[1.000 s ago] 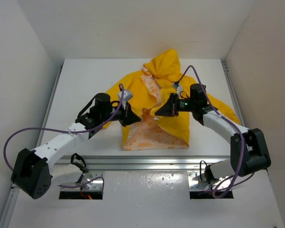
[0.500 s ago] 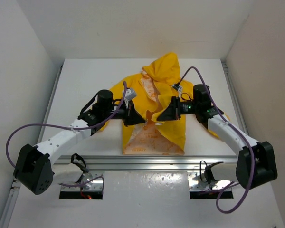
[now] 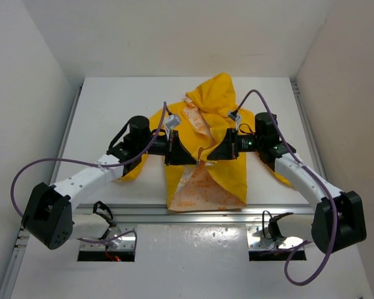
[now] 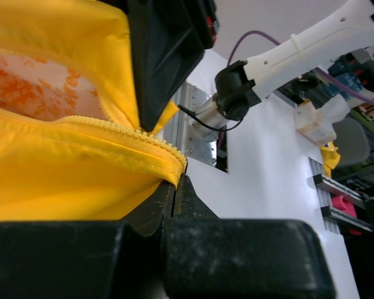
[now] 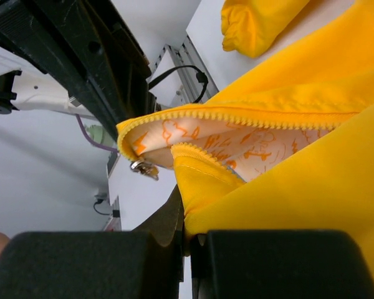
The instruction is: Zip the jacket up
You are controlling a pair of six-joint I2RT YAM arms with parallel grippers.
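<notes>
The yellow hooded jacket lies on the white table, unzipped, its orange-and-white lining showing at the front. My left gripper is shut on the jacket's left front edge by the zipper teeth and holds it lifted. My right gripper is shut on the right front edge, also lifted. The two grippers nearly meet over the jacket's middle. The metal zipper slider hangs from the edge held by the left gripper, seen in the right wrist view.
The table is walled on three sides. A metal rail runs along its near edge. One sleeve lies under the left arm, and a cuff shows in the right wrist view.
Both grippers have moved, the left one inward toward the right one, lifting and drawing the two front edges together. The jacket has bunched narrower and its hem has slid slightly nearer.
</notes>
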